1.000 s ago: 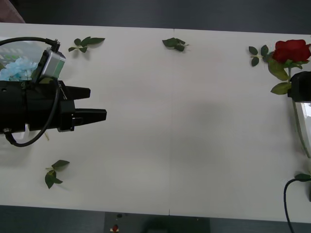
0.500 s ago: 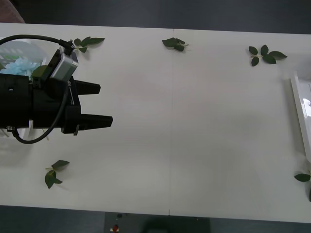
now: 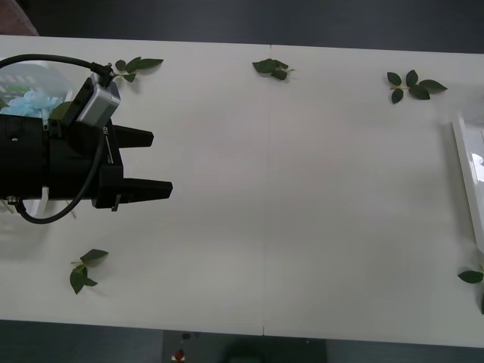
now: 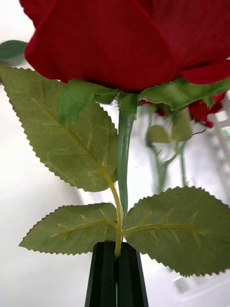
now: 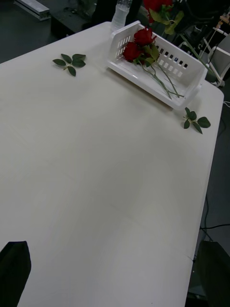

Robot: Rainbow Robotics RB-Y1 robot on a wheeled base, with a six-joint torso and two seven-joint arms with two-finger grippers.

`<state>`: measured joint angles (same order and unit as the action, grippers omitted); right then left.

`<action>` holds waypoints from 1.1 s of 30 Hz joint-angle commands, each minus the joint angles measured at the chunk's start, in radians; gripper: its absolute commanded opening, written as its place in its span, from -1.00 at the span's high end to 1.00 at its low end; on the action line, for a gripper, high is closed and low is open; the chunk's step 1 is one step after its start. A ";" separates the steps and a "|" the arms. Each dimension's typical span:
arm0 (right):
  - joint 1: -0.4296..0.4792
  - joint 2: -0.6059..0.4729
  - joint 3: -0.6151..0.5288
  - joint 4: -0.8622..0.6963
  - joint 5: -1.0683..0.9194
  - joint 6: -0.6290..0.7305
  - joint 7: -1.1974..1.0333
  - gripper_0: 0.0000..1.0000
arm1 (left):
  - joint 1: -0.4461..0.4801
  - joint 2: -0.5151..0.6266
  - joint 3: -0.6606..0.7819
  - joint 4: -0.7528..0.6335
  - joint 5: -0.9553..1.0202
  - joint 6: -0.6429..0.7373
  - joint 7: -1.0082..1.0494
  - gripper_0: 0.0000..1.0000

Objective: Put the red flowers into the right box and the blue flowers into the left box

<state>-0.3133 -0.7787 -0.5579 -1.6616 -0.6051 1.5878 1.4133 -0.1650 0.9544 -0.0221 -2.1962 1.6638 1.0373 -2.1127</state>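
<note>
My right gripper is shut on the green stem of a red flower, whose head and leaves stand straight up from the black fingers. In the left wrist view this held red flower hangs above the right box, a white slotted tray at the table's far end. Other red flowers lie inside that tray. The right box's rim shows at the front view's right edge. My left gripper hovers open over the table's left side with nothing between its fingers. Behind it, blue flowers lie in the left box.
Loose green leaf sprigs lie on the white table: one at back left, one at back centre, one at back right, one at front left and one at front right. The table's middle is bare.
The right arm and its red flower have left the front view at the right edge. My left gripper moved a little right and forward, with its fingers spread wider.
</note>
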 commanded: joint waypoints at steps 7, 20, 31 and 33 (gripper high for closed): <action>-0.015 -0.113 0.029 0.267 0.008 -0.224 0.242 1.00 | -0.007 0.020 0.007 -0.016 0.010 -0.002 -0.053 -1.00; -0.015 -0.123 0.145 0.479 0.005 -0.506 0.269 1.00 | -0.007 0.020 0.007 -0.016 0.010 -0.002 -0.053 -1.00; -0.015 -0.126 0.150 0.448 -0.021 -0.496 0.312 -1.00 | -0.007 0.020 0.007 -0.016 0.010 -0.002 -0.053 -1.00; -0.015 -0.126 0.150 0.411 -0.027 -0.463 0.323 -1.00 | -0.007 0.020 0.007 -0.016 0.010 -0.002 -0.053 -1.00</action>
<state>-0.3134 -0.8689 -0.3941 -1.1780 -0.6242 1.0917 1.6719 -0.1650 0.9544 -0.0221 -2.1961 1.6638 1.0373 -2.1127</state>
